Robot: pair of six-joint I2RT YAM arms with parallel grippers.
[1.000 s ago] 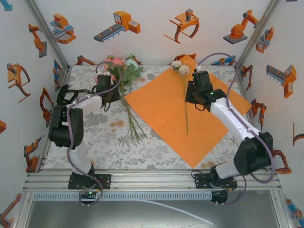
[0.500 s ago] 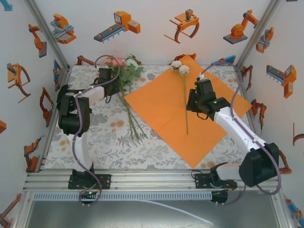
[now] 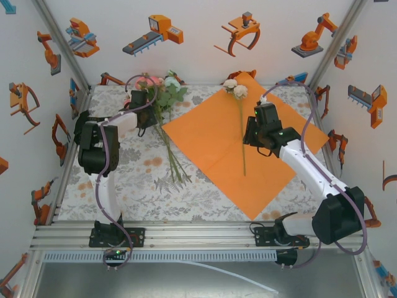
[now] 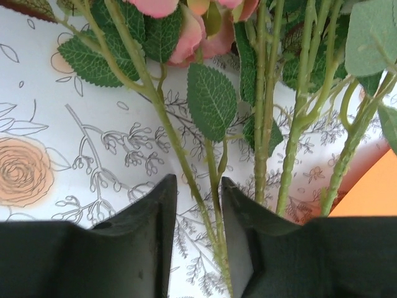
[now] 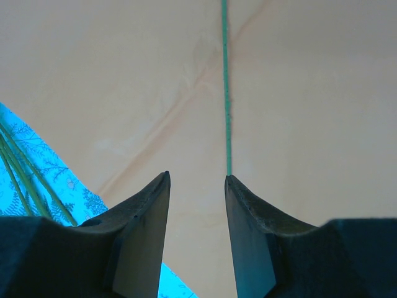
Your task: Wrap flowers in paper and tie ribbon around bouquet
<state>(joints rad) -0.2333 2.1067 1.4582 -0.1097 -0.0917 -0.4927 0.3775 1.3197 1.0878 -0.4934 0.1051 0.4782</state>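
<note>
Where the orange paper (image 3: 217, 149) lies spread as a diamond on the right half of the patterned tablecloth (image 3: 124, 180), a single cream-headed flower (image 3: 236, 90) rests on it. Its thin stem runs down the middle of the sheet toward the near edge. The right gripper (image 5: 197, 180) hangs just beside that stem on its right, fingers parted and holding nothing. Its wrist camera has the stem's lower end just ahead of the gap (the sheet looks pale cream there). The rest of the flowers (image 3: 162, 93), pink and pale green with leaves, lie off the paper at the far left, their stems fanning toward the near side. The left gripper (image 4: 197, 192) sits low among them, its fingers (image 4: 155, 223) apart, with two leafy stems passing between them.
</note>
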